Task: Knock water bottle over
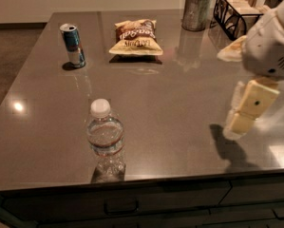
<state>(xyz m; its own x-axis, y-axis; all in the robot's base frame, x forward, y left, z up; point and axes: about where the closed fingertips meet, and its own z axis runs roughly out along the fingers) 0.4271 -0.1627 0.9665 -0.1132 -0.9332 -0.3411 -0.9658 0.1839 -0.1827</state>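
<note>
The water bottle (pixel 106 139) stands upright near the table's front edge, left of centre. It is clear ribbed plastic with a white cap and a thin reddish label band. My gripper (pixel 237 123) hangs from the white arm at the right side of the view. It is high above the tabletop, well to the right of the bottle and apart from it. Its shadow falls on the table below it.
A blue-and-silver drink can (pixel 73 45) stands at the back left. A chip bag (pixel 135 37) lies at the back centre. A metal cup (pixel 196 11) and a black wire basket (pixel 237 13) stand at the back right on the grey table (pixel 179 103).
</note>
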